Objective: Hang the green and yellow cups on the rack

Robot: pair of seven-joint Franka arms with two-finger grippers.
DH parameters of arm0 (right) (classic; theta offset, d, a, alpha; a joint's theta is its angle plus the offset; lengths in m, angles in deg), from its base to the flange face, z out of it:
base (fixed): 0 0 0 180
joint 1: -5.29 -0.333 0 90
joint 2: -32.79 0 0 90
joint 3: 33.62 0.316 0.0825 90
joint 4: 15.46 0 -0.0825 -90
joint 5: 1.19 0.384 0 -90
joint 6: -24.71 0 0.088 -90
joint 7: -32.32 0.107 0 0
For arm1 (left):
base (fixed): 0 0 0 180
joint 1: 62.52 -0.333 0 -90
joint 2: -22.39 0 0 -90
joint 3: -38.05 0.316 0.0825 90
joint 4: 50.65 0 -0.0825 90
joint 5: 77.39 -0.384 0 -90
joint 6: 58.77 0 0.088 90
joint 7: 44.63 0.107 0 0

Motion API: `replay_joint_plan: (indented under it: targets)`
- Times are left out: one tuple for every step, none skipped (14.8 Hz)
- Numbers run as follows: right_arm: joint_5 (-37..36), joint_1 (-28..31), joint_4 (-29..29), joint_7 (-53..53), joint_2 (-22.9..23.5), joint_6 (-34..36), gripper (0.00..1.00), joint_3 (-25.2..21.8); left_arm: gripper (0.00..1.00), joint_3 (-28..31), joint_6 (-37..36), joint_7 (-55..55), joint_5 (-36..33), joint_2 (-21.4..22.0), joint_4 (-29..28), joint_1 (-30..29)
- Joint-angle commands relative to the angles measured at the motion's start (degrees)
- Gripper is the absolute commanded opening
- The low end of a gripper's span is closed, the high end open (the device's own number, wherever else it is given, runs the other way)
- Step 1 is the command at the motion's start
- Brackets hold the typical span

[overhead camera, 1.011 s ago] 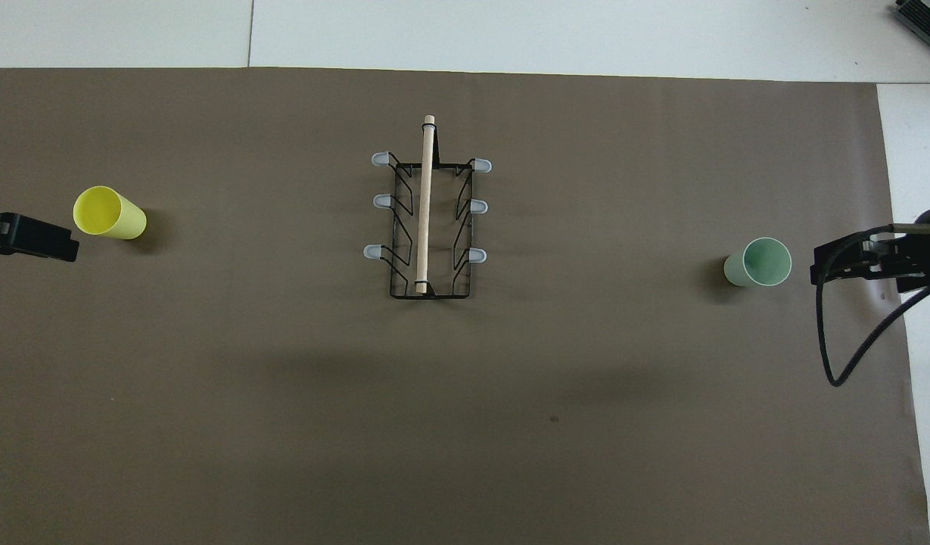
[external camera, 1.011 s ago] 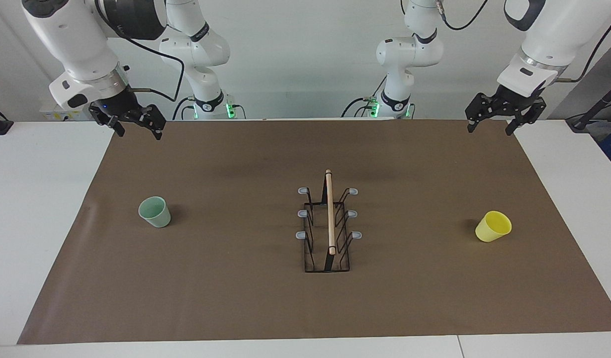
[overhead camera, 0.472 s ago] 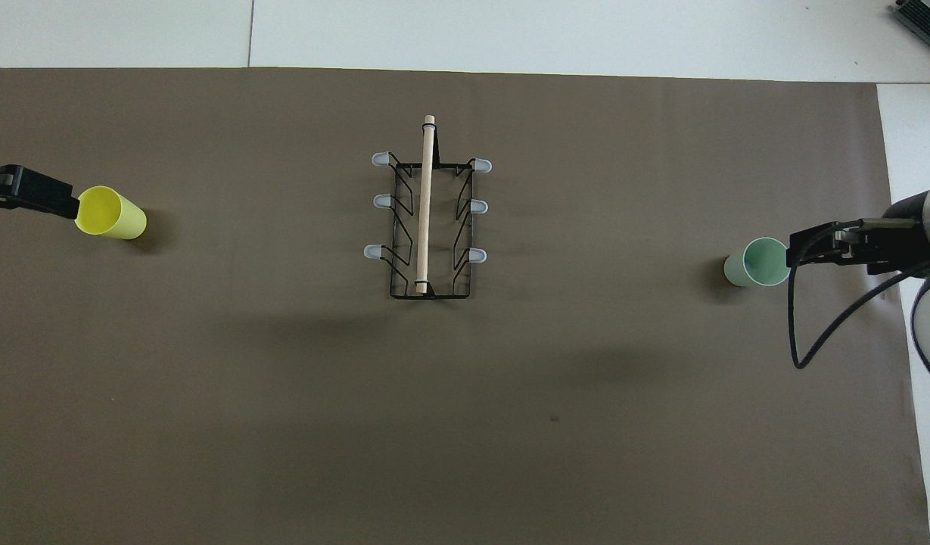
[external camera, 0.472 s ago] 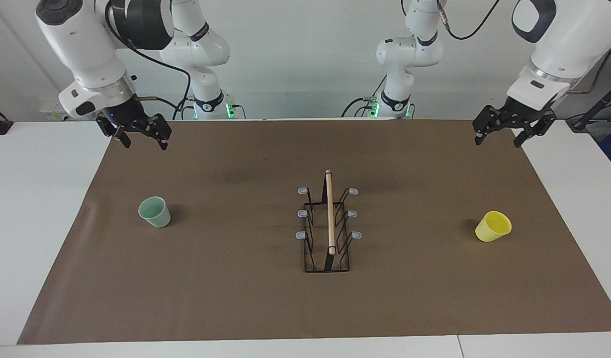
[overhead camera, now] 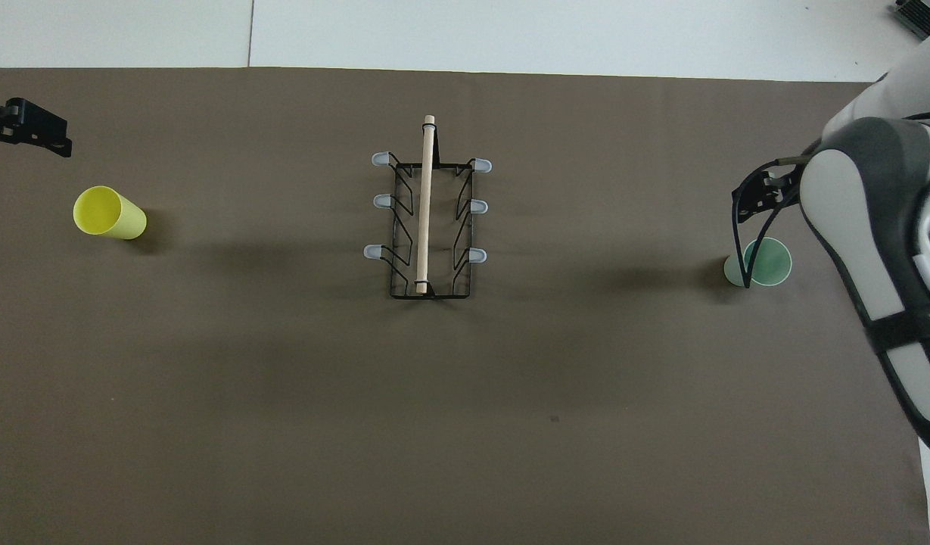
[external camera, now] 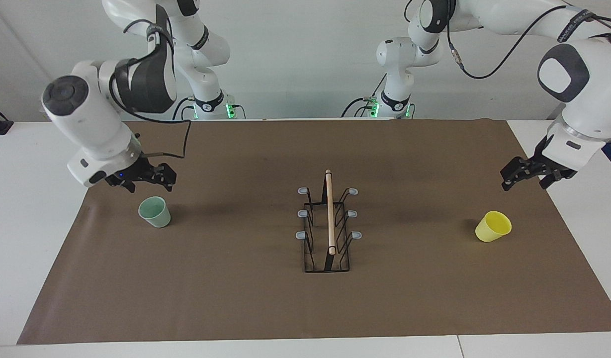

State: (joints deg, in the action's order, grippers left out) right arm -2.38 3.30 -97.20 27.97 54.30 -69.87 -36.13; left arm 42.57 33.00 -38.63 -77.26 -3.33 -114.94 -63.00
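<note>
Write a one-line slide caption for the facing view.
Both open grippers, right and left, descend toward the green cup and yellow cup; the rack holds none.

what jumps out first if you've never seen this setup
The black wire rack with its wooden handle stands mid-mat, every prong bare. A yellow cup sits toward the left arm's end and a green cup toward the right arm's end, each with an open hand nearby: left hand, right hand.
</note>
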Motion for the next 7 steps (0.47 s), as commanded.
replay_joint_plan:
  targets:
    - [-4.42, 0.32, 4.14, -5.91, 6.16, -1.29, 1.0, 2.23, 1.0, 0.05, 1.91, -3.27, 3.63, -5.02, 4.44, -2.84]
    - [-7.48, 0.06, 4.05, -8.37, 7.56, -1.39, 1.0, 3.2, 1.0, 0.14, 2.88, -4.32, 4.95, -5.82, 4.44, -3.63]
    - [-11.95, -1.34, 3.61, -10.22, 8.62, -1.48, 1.0, 4.17, 1.0, 0.14, 3.33, -6.25, 5.31, -6.78, 4.44, -4.08]
    - [-16.61, -3.7, 2.3, -11.54, 9.24, -1.48, 1.0, 4.35, 1.0, 0.05, 3.59, -9.48, 5.75, -7.75, 4.52, -4.78]
    - [-19.61, -4.94, -0.41, -13.47, 9.25, -2.01, 1.0, 4.35, 1.0, 0.05, 3.77, -13.52, 7.06, -8.46, 4.44, -5.31]
    - [-21.56, -5.39, -3.39, -16.79, 8.55, -3.4, 1.0, 4.35, 1.0, 0.05, 3.77, -18.26, 8.64, -9.25, 4.44, -5.83]
    - [-23.84, -6.0, -6.56, -20.57, 7.59, -4.29, 1.0, 4.44, 1.0, -0.04, 3.69, -21.61, 9.96, -9.6, 4.44, -6.71]
